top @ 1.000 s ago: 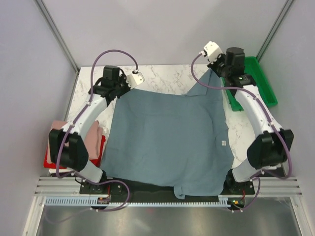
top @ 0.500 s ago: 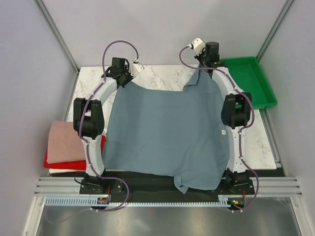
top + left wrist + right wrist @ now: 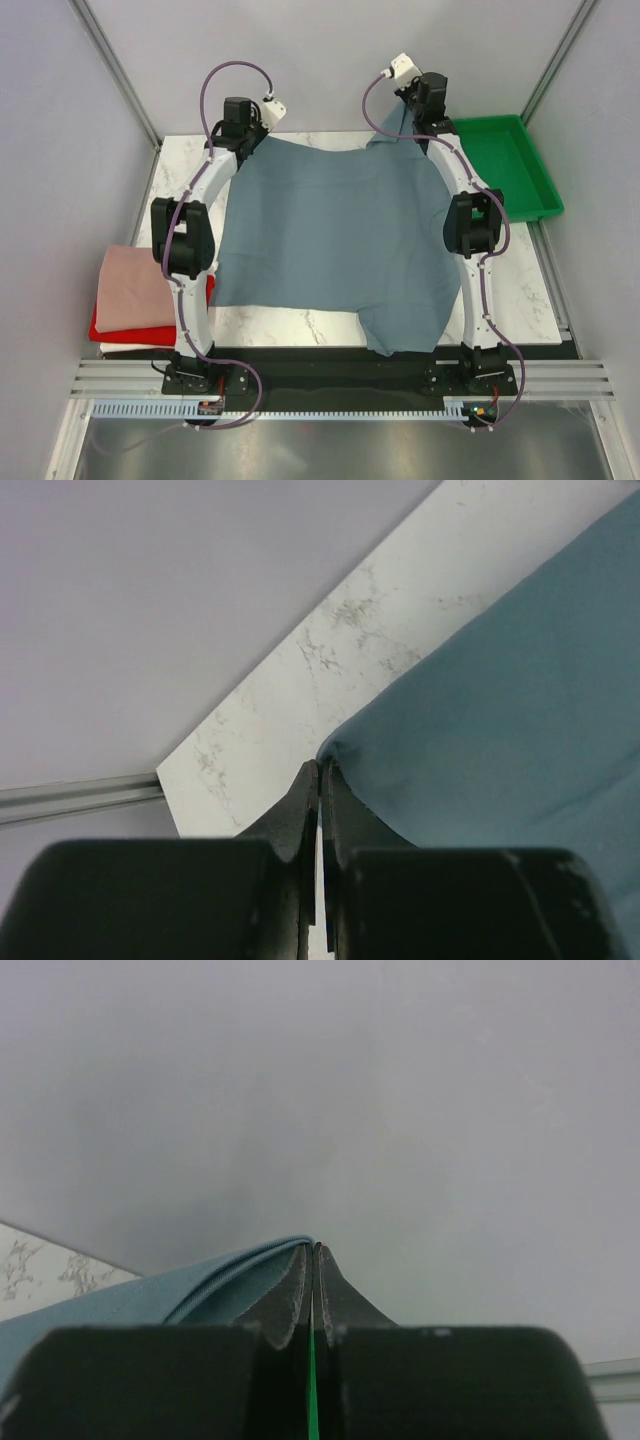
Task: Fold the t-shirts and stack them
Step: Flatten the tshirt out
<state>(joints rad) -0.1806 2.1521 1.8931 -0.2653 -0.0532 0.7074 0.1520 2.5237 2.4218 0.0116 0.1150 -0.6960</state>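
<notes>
Both grippers were pinched tight on the far corners of the blue-grey t-shirt. The left gripper held its corner low over the far left of the table. Its wrist view showed the jaws pressed together with the cloth edge folding out just beside the tips. The right gripper held its corner higher, and that corner rose in a small peak above the far edge. In its own view the jaws met on a thin fold of fabric against the bare wall.

The step in hand looked like spreading: the shirt was being drawn out flat across the table before any fold. The folded tees, pale pink on top of red, sat stacked at the near left, well apart from the work.

A second before, the arms had been bent outward and the shirt had hung over the near edge, covering the base rail. Now both arms reached straight toward the far side and the cloth had travelled with them. A strip of marble lay bare along the near left hem, and only one flap at the near right still drooped over the edge. The green tray, earlier crossed by the right arm, now stood in plain view.

Next, by my judgement, the right corner needed lowering level with the left, and both needed laying down smooth before the jaws let go.
</notes>
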